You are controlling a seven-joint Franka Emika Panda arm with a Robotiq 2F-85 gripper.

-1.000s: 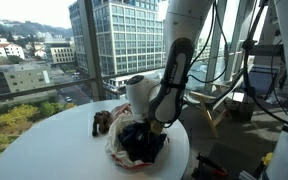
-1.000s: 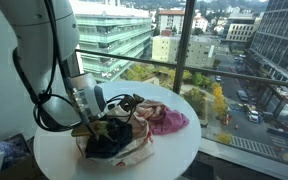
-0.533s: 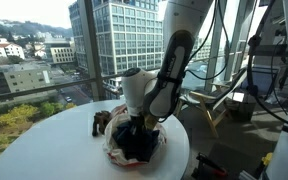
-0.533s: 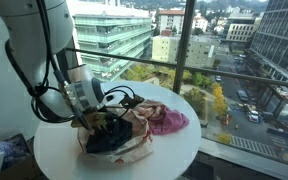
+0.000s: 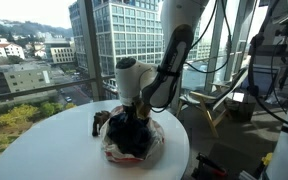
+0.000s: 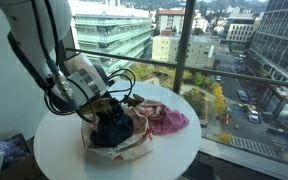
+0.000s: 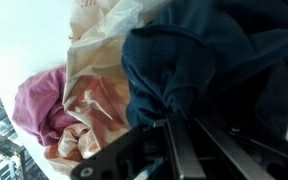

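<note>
The gripper (image 7: 181, 128) pinches a bunched fold of the dark blue cloth (image 7: 209, 60), which sits heaped on a cream plastic bag (image 6: 136, 150) near the middle of the round white table (image 6: 174, 160), with a pink cloth (image 6: 166, 120) toward the table's window-side edge.

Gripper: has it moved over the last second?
Yes. The gripper, shut on the dark blue garment, has risen and shifted toward the small brown object on the round table, bunching the garment upward.
</note>
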